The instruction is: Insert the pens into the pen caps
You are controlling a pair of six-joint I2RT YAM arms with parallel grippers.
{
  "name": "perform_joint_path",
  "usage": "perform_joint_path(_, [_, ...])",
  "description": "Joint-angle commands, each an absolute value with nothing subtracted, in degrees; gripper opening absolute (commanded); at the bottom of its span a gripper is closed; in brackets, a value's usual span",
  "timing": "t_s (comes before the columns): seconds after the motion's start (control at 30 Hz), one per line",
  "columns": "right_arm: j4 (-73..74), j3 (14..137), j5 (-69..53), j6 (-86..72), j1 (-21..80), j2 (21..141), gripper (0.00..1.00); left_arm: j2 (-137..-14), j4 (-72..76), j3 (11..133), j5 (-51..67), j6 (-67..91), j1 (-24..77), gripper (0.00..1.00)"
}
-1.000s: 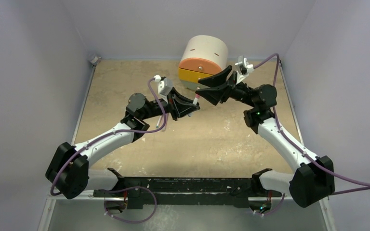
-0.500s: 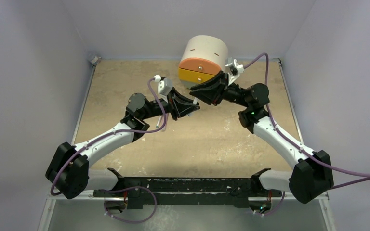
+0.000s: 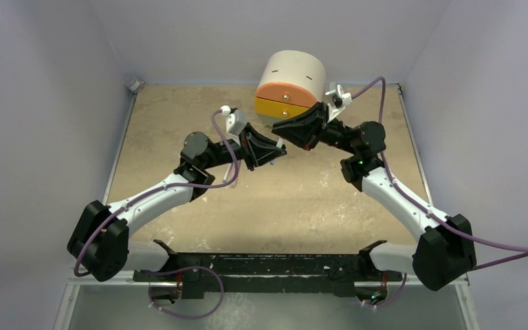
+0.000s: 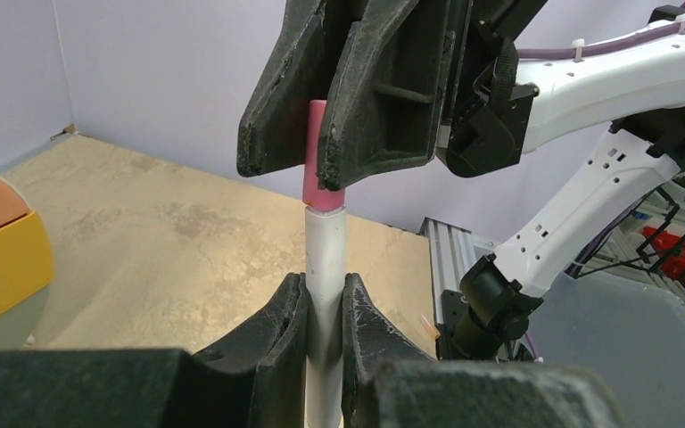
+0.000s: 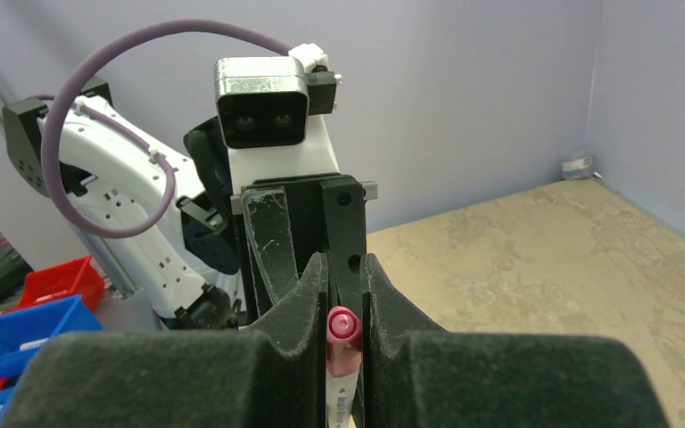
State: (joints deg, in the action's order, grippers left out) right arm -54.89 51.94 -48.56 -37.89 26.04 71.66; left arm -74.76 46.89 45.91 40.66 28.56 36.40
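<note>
R gripper [image 5: 345,290] has clamped pink cap [image 4: 323,198]; L gripper [image 4: 324,294] grips pen [image 4: 325,245] (white barrel).

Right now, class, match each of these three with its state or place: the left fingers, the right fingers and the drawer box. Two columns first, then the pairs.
Column 1:
1. left fingers
2. right fingers
3. drawer box

Column 2:
a. at the far edge of the table
b. shut on the pink cap
c. shut on the white pen

Pairs: 1-c, 2-b, 3-a
</note>
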Motion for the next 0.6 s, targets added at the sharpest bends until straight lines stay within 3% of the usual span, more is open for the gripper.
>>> perform_joint_path(0.0, [-59.5,49.2,-50.2,-41.6,27.3,71.6,0.0,-76.1,55.8,51.3,39.3,31.3,36.5,0.0])
perform_joint_path(0.23, [-48.4,47.8,-45.6,-36.1,32.2,71.2,0.0,-77.3,53.5,54.7,37.4,28.2,36.5,0.0])
perform_joint_path(0.43, [-46.2,44.9,-50.6,-34.1,32.5,70.5,0.0,-77.3,51.4,57.9,40.8,28.2,36.3,0.0])
perform_joint_path(0.57, [-36.6,46.6,-53.4,-27.1,32.5,69.4,0.0,-76.1,50.4,58.1,42.2,28.7,36.1,0.0])
